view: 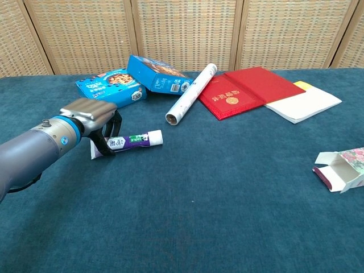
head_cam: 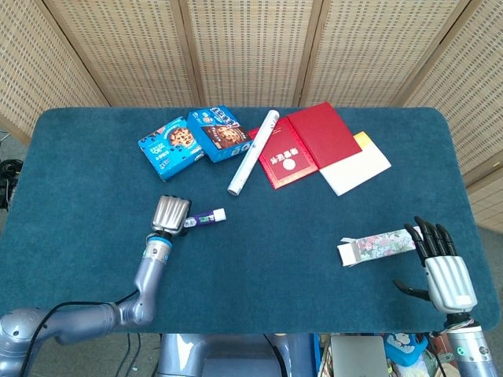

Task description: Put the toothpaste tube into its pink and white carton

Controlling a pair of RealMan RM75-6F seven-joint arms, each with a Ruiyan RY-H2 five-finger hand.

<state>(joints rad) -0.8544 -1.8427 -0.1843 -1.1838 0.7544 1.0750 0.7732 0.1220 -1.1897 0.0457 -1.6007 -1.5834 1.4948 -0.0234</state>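
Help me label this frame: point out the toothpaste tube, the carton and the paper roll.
toothpaste tube (view: 136,138), chest view, purple body.
carton (head_cam: 377,244), head view, patterned side.
paper roll (view: 190,94), chest view, mid-length.

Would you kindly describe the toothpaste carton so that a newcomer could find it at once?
On the blue table, look at the near right side, away from the boxes and books at the back. The carton lies just beside the right hand; only it is pink and white with a floral print and an open end flap.

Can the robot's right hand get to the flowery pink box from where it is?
Probably yes. The right hand sits open just right of the pink and white carton, with bare table around them and nothing in between. The carton's open flaps face away, toward the middle.
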